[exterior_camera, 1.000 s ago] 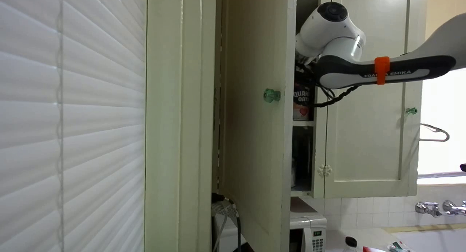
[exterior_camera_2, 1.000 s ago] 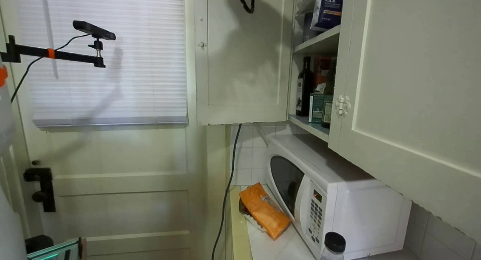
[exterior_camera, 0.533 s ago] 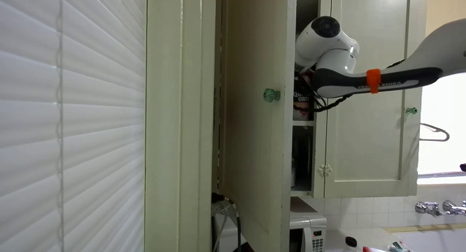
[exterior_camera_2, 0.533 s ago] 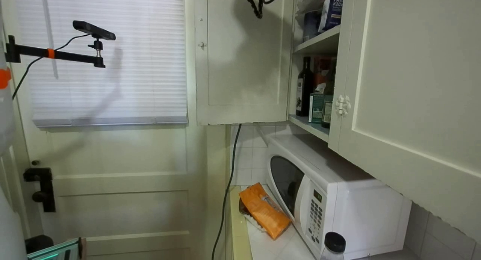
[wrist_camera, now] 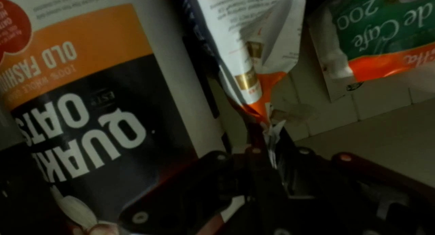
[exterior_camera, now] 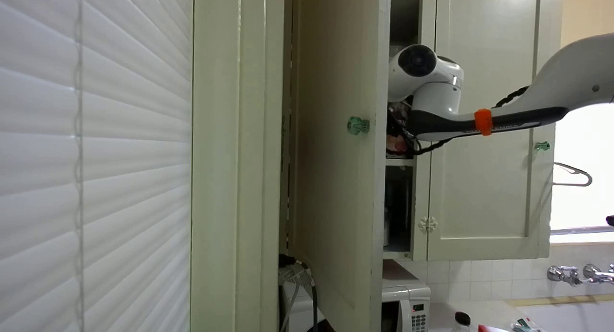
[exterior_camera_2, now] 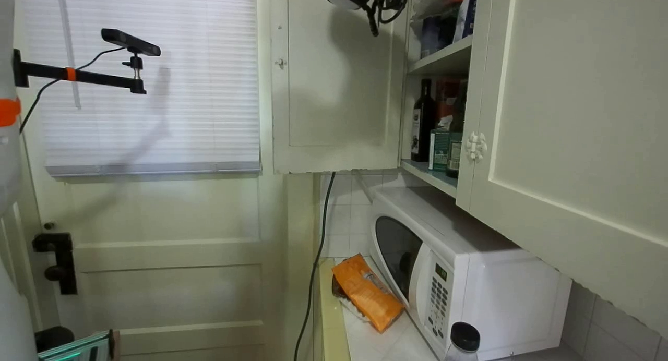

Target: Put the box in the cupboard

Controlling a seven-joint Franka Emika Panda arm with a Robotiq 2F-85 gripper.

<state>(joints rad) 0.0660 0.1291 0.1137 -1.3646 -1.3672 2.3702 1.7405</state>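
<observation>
The cream-white cupboard (exterior_camera: 422,202) stands open, its door (exterior_camera: 336,188) with the green knob swung out. Its shelves (exterior_camera_2: 443,57) show in an exterior view. My gripper (wrist_camera: 272,134) is shut on the crumpled top of a white, purple and orange bag (wrist_camera: 248,55) in the dim wrist view. The bag (exterior_camera_2: 463,21) is at the upper visible shelf, partly hidden by the cupboard frame; I cannot tell whether it touches the shelf. In the exterior views the gripper is hidden. The bag looks soft; no box is in my grip. A small green box (exterior_camera_2: 439,149) stands on the lower shelf.
A Quaker Oats canister (wrist_camera: 102,143) stands close beside the gripper. A green coffee pack (wrist_camera: 387,34) lies on the bag's other side. A dark bottle (exterior_camera_2: 424,123) stands on the lower shelf. Below are a microwave (exterior_camera_2: 501,298) and an orange packet (exterior_camera_2: 368,293).
The arm has come lower and moved toward the open door. The held bag has shifted farther behind the cupboard frame, and its printed front has turned out of view.
</observation>
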